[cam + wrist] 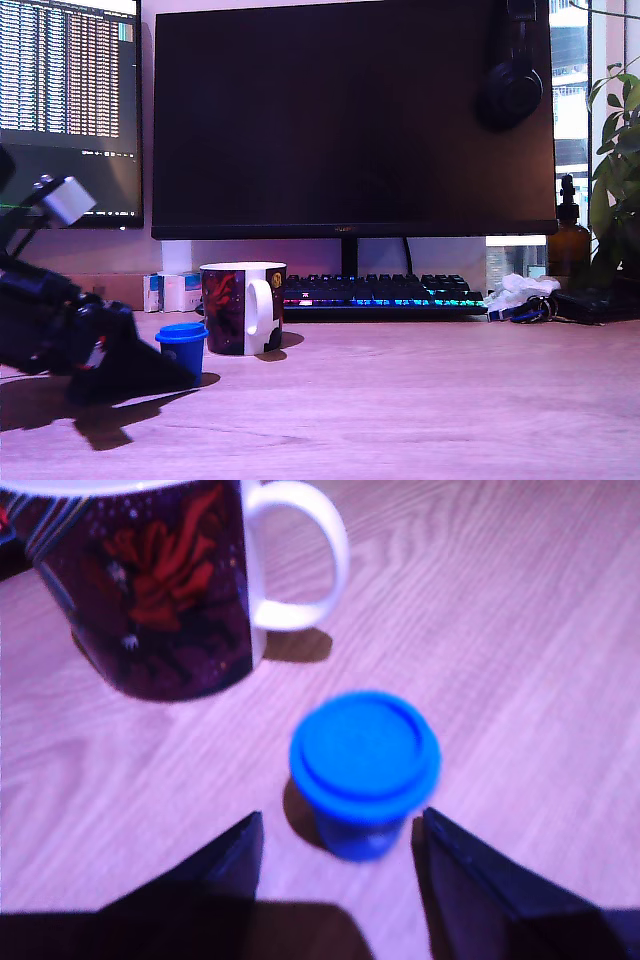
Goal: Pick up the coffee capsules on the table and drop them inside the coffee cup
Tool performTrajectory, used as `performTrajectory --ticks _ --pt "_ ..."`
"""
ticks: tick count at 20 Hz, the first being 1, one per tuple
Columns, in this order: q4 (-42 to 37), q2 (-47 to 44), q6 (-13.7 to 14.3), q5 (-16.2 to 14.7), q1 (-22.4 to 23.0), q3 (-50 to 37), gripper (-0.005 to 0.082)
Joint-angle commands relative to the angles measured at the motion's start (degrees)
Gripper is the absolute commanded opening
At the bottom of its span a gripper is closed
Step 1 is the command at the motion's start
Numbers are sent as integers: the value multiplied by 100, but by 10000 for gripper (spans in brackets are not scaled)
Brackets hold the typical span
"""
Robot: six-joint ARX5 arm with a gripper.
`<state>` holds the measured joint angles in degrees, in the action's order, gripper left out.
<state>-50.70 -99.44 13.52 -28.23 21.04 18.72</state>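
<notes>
Obs., one moment, both views.

- Your hand point(342, 825) is released. The two dark fingers point(225, 865) are partly open and sit low over the wooden surface point(520, 650).
- Blue coffee capsule point(365, 755): it stands upright on the surface, wide rim up, right at the mouth of the hand between the two fingertips. A strip of surface and shadow shows on each side of it, so no contact can be seen. It is not lifted.
- Coffee cup point(160, 590): it stands upright on the surface just past the capsule, on the far side from the hand. The two are close but apart, with bare wood between them. Dark body with red artwork. The white handle point(300, 560) points sideways across the hand's line of reach. The wrist view cuts off the rim, and the exterior view does not show the inside.
- In the exterior view the arm point(60, 330) comes in low from that view's left, with the capsule at its tip and the cup next along.
- Well beyond the cup from the hand: lit keyboard point(385, 292), dark monitor point(350, 120), small white-and-blue boxes point(172, 292).
</notes>
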Motion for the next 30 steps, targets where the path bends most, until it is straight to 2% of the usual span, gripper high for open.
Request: performTrajectory --ticks 1,7,10,12,13,16,19,23,25,30 --pt "-15 -120 42 -9 42 90 463" --pt "2 -238 42 -46 155 240 458" --pt "13 -245 44 -44 164 240 409" --pt "9 -245 46 -44 164 240 406" --pt "11 -245 48 -42 164 240 384" --pt "7 -245 46 -44 164 240 224" --pt "-33 -245 42 -44 162 240 159" --pt "-173 -243 37 -44 162 243 158" --pt "-221 -210 -125 -46 162 243 158" --pt "-358 -168 -162 -46 157 243 158"
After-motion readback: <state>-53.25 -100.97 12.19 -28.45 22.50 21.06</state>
